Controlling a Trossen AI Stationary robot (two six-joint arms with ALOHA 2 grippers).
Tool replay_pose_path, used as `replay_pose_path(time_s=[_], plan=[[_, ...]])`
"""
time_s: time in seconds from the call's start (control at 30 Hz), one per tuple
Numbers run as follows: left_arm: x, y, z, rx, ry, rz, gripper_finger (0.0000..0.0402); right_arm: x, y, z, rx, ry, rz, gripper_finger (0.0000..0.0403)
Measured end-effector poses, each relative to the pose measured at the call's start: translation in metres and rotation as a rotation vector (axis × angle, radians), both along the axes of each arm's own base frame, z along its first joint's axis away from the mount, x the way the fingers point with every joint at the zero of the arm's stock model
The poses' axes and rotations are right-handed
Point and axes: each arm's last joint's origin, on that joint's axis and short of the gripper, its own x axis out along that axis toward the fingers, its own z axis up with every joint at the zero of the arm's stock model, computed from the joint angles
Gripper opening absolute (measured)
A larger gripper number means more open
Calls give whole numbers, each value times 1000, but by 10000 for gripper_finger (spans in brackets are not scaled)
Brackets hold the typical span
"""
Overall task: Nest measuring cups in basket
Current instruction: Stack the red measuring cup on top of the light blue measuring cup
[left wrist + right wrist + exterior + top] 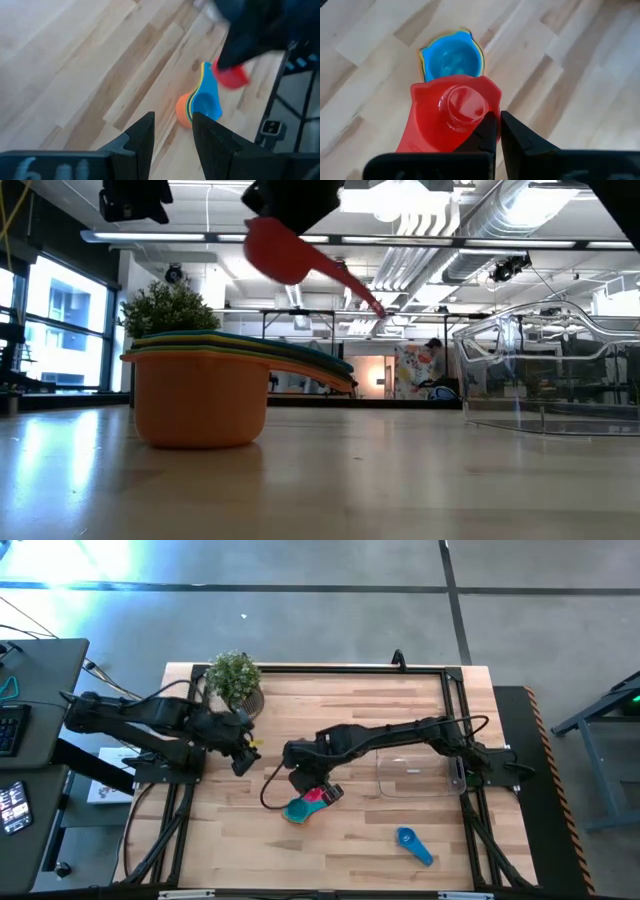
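Note:
A nested stack of measuring cups (200, 395) stands on its orange bottom cup at the table's middle, with a teal-blue cup (452, 60) on top. My right gripper (497, 117) hangs just above the stack and is shut on a red-pink cup (285, 250). A separate blue cup (413, 845) lies on the table near the front right. The clear basket (415, 775) stands to the right of the stack. My left gripper (172, 120) is open and holds nothing; it hovers left of the stack (200, 100), beside the plant. My right gripper pinches the red-pink cup's flat rim (485, 120) beside its bowl between its two fingers, slanting down from above. The cup is lifted clear over the stack. Its handle (360, 290) slopes down and away from the bowl.
A potted green plant (235, 680) stands at the far left of the table, close to my left arm. Bare wood lies in front of the stack and at the front left. Black frame rails run along the table's edges.

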Motion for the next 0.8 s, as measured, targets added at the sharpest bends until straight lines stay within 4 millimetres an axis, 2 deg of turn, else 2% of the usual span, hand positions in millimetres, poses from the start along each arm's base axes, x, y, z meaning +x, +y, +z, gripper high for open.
replay_pose_path(time_s=[0.2, 0.37, 0.47, 0.6, 0.8], plan=[[9, -15, -13, -10, 69, -29, 122, -19, -6, 36, -118, 66, -93, 0], [10, -32, -38, -25, 166, -41, 122, -39, -13, 57, -144, 59, -155, 0], [11, -41, -52, -23, 203, -42, 122, -43, -16, 67, -159, 38, -188, 0], [18, -51, -65, -21, 224, -54, 122, -45, -20, 76, -150, 1, -201, 0], [36, -65, -86, 3, 272, -70, 122, -48, -30, 77, -137, 31, -270, 0]])
